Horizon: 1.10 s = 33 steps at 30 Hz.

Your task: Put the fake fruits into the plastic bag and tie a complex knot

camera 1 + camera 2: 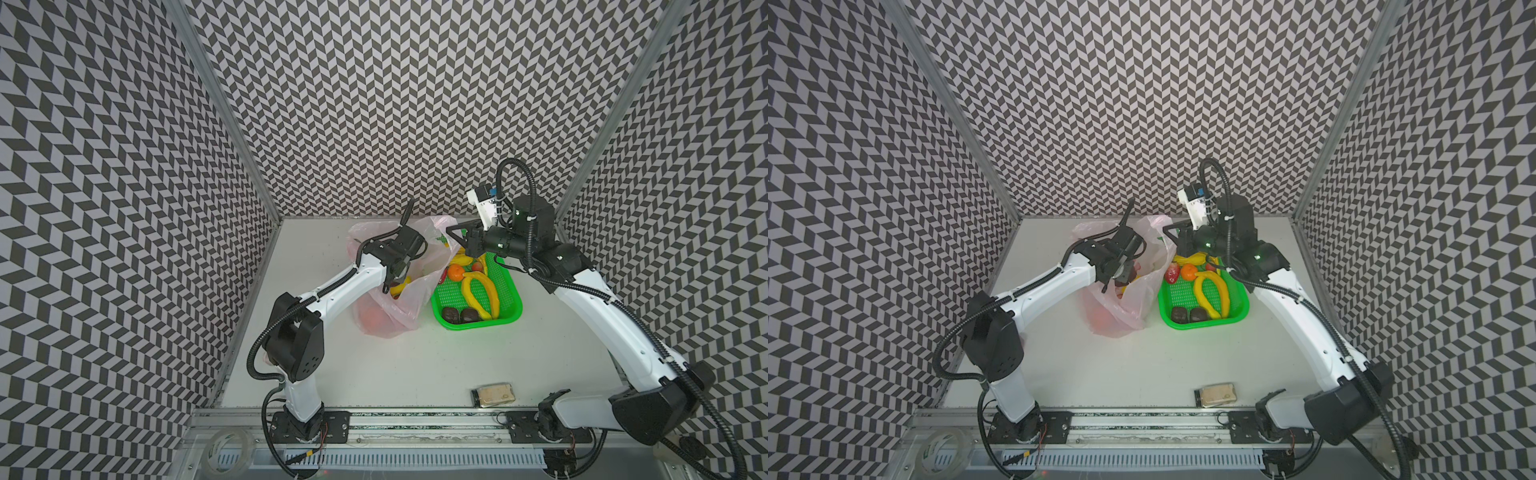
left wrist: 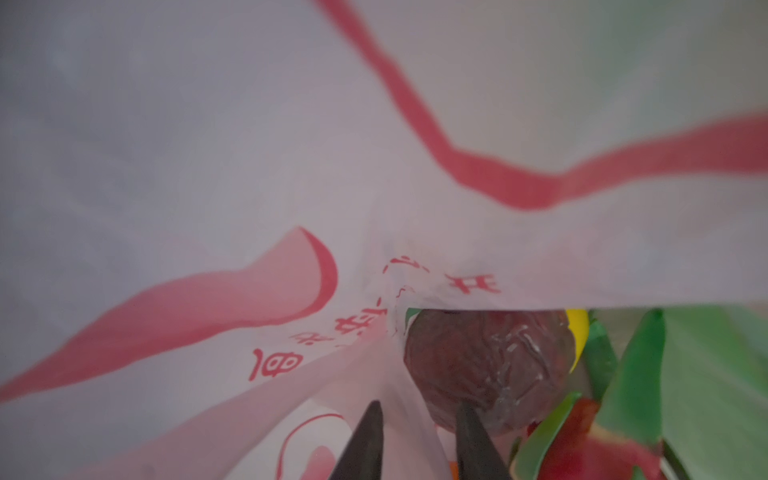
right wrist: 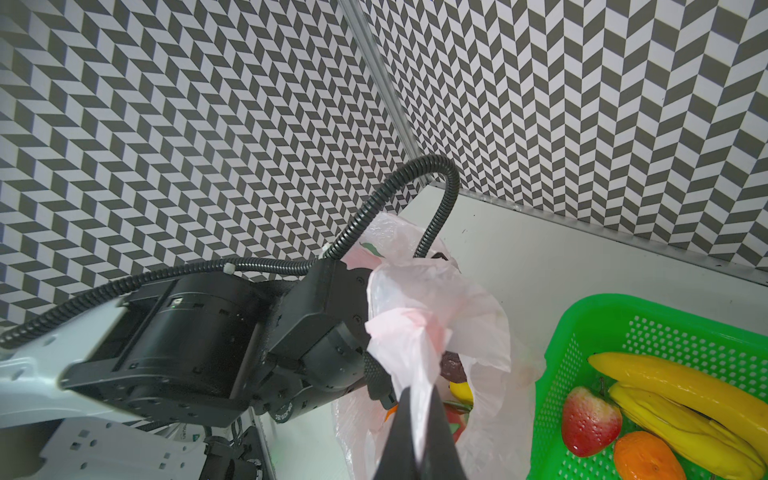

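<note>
The right gripper [image 3: 420,401] pinches the plastic bag [image 1: 392,311] by its rim, holding the mouth up so that the left gripper [image 2: 417,411], fingers slightly apart and empty, fits inside.

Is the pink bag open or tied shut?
Open. The right gripper pinches the bag rim up, and the left gripper reaches inside its mouth.

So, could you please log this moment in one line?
left hand: in pink plastic bag; right hand: shut on bag; green mesh basket: toy fruits left
</note>
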Available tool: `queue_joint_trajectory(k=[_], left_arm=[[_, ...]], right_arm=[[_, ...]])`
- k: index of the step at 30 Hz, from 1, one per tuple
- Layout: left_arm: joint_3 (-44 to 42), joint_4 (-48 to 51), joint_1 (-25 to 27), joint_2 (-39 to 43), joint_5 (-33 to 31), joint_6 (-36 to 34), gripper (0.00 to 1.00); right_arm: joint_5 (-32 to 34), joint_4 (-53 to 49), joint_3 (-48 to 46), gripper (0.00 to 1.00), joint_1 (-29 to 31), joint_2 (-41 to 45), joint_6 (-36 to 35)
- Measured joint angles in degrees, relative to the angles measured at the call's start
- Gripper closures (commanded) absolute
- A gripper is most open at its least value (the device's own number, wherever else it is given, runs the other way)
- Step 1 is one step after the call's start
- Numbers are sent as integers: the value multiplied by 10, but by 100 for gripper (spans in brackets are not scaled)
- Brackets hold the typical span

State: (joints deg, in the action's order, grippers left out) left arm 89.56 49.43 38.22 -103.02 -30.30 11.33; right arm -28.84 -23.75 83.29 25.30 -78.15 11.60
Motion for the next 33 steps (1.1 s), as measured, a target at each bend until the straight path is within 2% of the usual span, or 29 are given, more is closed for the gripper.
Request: queue_joint_trajectory(k=[3,7,11,14,19,27,30,33], left_arm=[[-8,-9,0,2,-5,-5,100],[-37,-26,-4,36,10,-12,100],[-70,-59,-21,144,74,-32,100],[-82,-101,-61,244,159,-51,100],[-85,-155,-184,352,328,-78,100],[-96,-202,-380,371,616,-80,100],[-96,-229,-428,371,699,-65,100],[-98,-269,-452,372,767,-39,100]], right_arm=[[-2,0,-1,100,0,0,6],[-2,1,-1,100,0,0,17],[-9,8,2,100,0,-1,35],[-20,24,8,100,0,-7,54],[-45,61,16,100,0,-16,94],[-78,101,21,100,0,-17,147],[-76,109,21,100,0,-16,156],[-68,111,21,100,-1,-12,160]])
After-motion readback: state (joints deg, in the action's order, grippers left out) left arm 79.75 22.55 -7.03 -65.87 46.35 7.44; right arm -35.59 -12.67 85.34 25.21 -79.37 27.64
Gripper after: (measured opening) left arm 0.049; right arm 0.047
